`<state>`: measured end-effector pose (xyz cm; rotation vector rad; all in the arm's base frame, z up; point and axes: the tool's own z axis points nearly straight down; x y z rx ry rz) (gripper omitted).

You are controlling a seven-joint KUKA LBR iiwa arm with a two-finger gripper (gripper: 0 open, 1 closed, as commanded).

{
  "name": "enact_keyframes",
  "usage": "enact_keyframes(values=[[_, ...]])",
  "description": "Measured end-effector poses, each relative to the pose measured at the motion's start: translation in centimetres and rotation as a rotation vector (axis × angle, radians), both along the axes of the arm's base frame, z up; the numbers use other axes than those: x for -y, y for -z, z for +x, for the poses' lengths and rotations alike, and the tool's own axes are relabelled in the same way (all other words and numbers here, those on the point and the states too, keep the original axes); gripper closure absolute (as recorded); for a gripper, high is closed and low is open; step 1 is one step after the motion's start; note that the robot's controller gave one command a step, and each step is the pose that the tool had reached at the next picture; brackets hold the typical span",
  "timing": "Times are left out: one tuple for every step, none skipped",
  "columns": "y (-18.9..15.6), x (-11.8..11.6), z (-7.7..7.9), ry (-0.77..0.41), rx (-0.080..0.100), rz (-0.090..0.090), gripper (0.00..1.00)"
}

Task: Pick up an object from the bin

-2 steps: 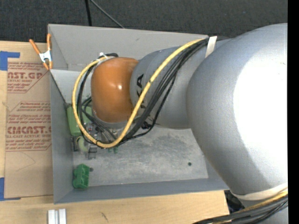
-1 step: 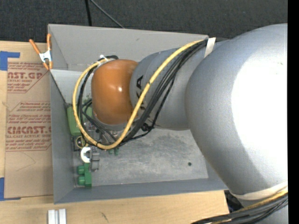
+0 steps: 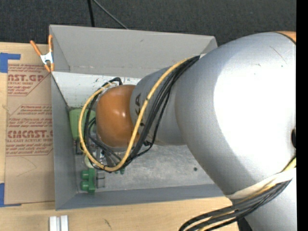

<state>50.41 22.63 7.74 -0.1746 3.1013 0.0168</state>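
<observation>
**Gripper down in the left end of the bin, grab not confirmed**

Nearest candidates first: there's a pale green thing [image 3: 75, 121] lying against the bin's left wall, partly tucked behind the robot's wrist, and a small dark green block [image 3: 87, 181] near the front-left corner. The gripper [image 3: 97, 154] sits low between those two, just beside the pale green piece. What shape either one really is, hard to say, since too much is covered.

Whether the gripper is spread or closed up, I can't tell. The orange cover [image 3: 114, 114] on the wrist and the loop of cables [image 3: 136, 129] hang right over it. So no claiming it has anything.

My read is that this is the descend-and-grasp step, not the lift. The next move needs a clean close on one piece without jamming into the left wall, then a straight pull up. The big arm [image 3: 231, 114] covers most of the bin [image 3: 130, 49], and the floor I can see to the right looks bare.
</observation>
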Motion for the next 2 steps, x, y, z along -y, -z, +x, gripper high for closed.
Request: enact_keyframes(values=[[-0.6, -0.2, 0.4, 0.001, 0.013, 0.007, 1.0], [-4.8, 0.1, -2.2, 0.035, -0.031, -0.009, 1.0]])
